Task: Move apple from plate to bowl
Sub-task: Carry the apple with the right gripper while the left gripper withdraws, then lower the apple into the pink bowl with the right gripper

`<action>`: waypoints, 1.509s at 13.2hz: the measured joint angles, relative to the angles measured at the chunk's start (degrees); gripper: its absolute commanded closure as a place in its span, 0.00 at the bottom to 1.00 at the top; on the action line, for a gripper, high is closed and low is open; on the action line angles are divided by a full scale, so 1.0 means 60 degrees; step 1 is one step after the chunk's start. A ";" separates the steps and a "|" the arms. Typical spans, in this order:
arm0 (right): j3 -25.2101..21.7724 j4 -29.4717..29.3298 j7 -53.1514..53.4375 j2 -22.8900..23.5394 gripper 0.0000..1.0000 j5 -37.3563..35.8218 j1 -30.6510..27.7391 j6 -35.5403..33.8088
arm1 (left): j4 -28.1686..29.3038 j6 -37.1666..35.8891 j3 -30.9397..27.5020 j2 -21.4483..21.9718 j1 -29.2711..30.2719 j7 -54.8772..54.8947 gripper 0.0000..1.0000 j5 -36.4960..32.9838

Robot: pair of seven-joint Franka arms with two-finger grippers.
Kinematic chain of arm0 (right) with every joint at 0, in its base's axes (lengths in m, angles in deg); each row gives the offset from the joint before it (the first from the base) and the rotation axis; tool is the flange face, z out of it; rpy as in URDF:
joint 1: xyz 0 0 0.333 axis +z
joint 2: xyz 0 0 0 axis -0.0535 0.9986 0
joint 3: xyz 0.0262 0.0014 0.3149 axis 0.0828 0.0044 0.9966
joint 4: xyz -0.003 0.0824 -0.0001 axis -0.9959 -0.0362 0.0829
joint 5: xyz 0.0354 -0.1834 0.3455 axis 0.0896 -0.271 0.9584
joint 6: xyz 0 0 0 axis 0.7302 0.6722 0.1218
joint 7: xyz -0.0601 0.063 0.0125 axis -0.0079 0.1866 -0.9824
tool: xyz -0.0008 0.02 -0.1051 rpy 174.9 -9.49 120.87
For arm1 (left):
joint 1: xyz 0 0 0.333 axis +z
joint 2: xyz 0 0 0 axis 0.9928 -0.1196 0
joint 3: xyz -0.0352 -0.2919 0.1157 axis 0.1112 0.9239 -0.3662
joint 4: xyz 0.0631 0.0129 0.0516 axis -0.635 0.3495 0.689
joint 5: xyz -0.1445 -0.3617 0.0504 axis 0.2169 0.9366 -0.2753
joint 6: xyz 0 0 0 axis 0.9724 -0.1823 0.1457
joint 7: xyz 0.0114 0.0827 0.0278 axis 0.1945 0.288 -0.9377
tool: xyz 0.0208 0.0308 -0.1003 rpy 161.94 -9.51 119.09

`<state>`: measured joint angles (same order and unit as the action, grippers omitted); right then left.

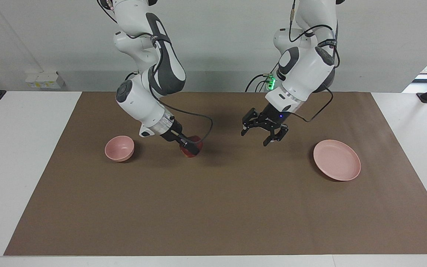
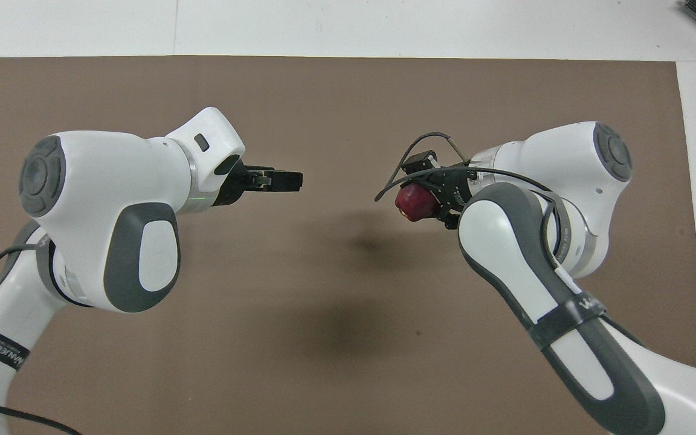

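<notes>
In the overhead view the bowl and the plate are wholly hidden under the arms, the right tool (image 2: 426, 196) is mostly in view beside the apple (image 2: 413, 202), and both arms are cut off at the bottom edge.
</notes>
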<state>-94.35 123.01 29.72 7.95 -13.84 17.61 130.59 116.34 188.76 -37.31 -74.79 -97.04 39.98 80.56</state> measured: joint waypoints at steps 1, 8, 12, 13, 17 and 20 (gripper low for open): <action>-0.0006 -0.0013 -0.0049 -0.0278 1.00 -0.1211 -0.0093 -0.0595 | 0.0000 -0.0340 -0.0041 -0.0002 0.0203 0.0007 0.00 -0.0396; -0.0079 0.0581 -0.3815 -0.0983 1.00 -0.4692 -0.2255 -0.1756 | -0.0984 -0.2324 -0.0159 0.0027 0.1387 0.0012 0.00 -0.4023; -0.0090 0.1650 -0.4981 -0.0865 1.00 -0.4695 -0.3131 -0.0474 | -0.2974 -0.4803 -0.0344 0.0144 0.1580 0.0013 0.00 -0.4487; -0.0088 0.1876 -0.4981 -0.0843 1.00 -0.4696 -0.3135 -0.0202 | -0.3402 -0.5446 -0.0486 0.0195 0.1585 0.0014 0.00 -0.4491; -0.0089 0.2023 -0.4910 -0.0636 1.00 -0.4696 -0.3150 0.0520 | -0.4632 -0.7452 -0.0835 0.0269 0.1613 0.0019 0.00 -0.4498; -0.0057 0.2019 -0.4557 -0.0510 0.81 -0.4695 -0.3136 0.0608 | -0.4864 -0.7965 -0.0879 0.0393 0.1613 0.0012 0.00 -0.4502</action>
<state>-94.69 135.13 2.37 4.89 -42.01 -1.20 134.24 87.16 140.97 -42.58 -72.43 -87.36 40.05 53.55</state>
